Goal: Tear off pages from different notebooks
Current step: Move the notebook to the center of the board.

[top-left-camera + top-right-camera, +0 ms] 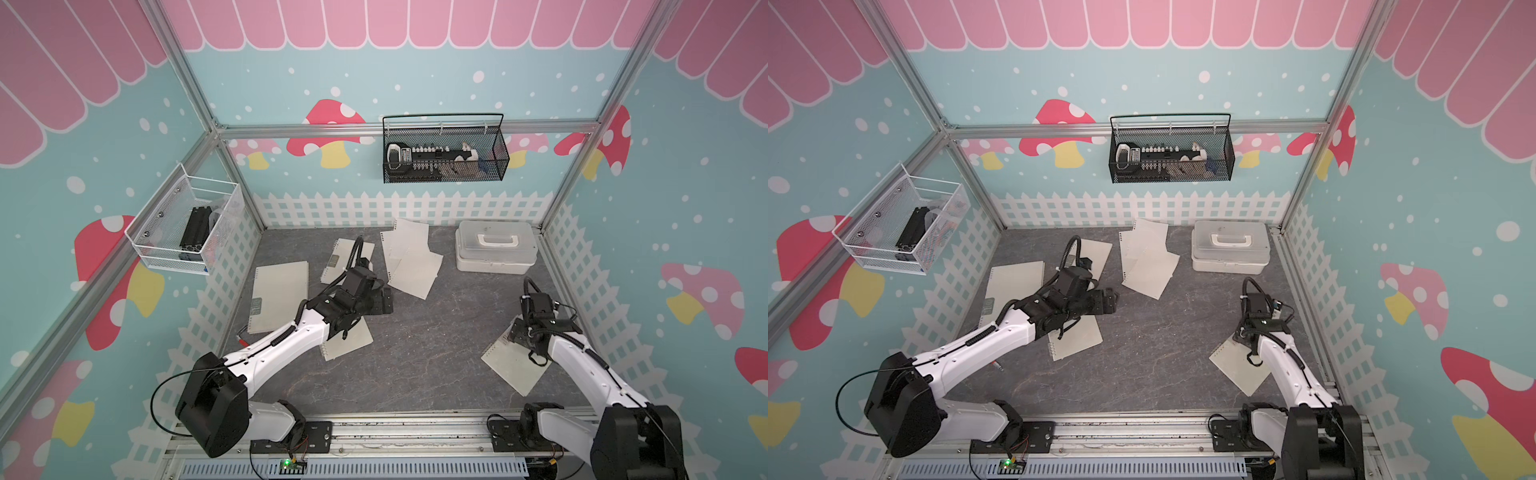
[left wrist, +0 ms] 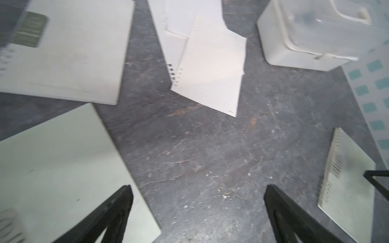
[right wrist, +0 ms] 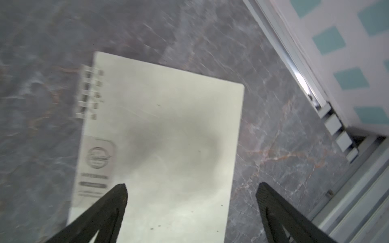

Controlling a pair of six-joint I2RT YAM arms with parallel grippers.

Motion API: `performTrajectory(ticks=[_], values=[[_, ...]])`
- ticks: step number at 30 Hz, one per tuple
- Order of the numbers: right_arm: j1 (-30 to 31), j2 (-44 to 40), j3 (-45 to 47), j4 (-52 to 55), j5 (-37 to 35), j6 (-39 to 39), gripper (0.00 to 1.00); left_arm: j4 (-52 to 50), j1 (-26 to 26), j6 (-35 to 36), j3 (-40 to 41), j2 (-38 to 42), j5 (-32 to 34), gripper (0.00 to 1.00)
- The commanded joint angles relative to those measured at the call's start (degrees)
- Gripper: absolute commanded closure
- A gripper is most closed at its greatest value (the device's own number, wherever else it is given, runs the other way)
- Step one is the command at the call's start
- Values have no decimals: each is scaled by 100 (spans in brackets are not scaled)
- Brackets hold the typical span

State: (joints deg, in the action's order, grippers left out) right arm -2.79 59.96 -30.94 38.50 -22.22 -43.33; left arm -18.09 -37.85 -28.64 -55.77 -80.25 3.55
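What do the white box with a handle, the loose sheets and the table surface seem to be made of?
White box: probably plastic, smooth, its lid slightly translucent.
Loose sheets: thin matte paper, ruled, with punched holes along one edge.
Table surface: dark grey with stone-like veins; real stone or printed laminate, I cannot tell.

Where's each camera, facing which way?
Top views: high over the arm bases, looking down across the whole table; left arm, right arm show.
Left wrist: on left arm, past open left fingers toward pages, white box.
Right wrist: on right arm, past open right fingers down at one notebook.
Shared: top views and left wrist both show pages, box.
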Motion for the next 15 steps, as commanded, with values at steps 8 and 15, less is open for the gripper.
performTrajectory(ticks=[8,15], values=[[-402,27,621,-1066,1027,-502,1,1115,-346,193,-97,-710,-884,1],[-398,697,738,-1813,2066,-426,1,1220,-626,188,-818,-1596,-1097,1]])
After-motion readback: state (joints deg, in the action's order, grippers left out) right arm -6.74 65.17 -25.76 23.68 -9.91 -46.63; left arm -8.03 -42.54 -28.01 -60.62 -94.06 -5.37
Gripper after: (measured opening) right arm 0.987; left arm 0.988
